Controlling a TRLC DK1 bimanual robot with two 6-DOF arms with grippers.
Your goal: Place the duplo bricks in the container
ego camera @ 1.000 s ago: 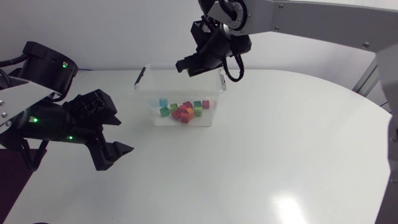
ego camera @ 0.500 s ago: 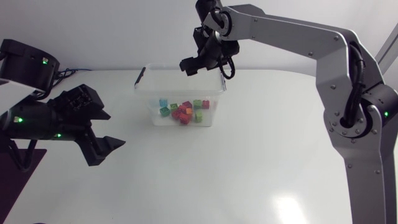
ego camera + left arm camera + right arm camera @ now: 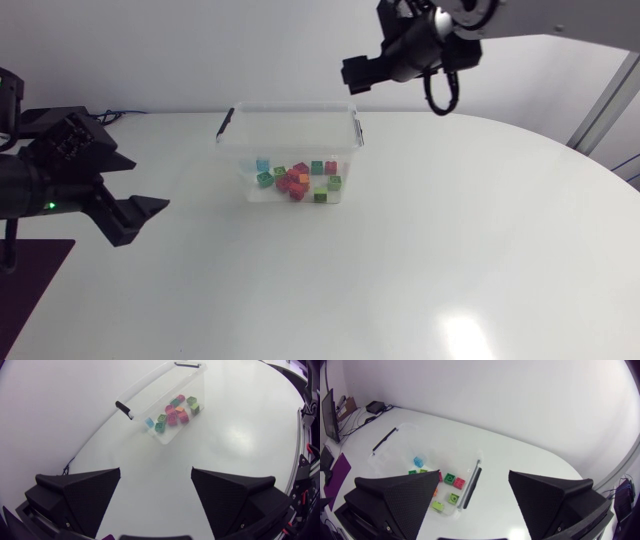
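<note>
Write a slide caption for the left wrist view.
Left gripper open and empty above the table, facing the clear container holding the duplo bricks.

Clear plastic container (image 3: 290,108), rectangular, open top, a black handle clip at each short end, upright on the white table (image 3: 450,250) toward its far side. Duplo bricks (image 3: 298,181) all lie inside on the container floor in one loose jumbled cluster: red, pink, orange, several greens. One light-blue brick (image 3: 263,164) sits at the edge of the cluster.
</note>
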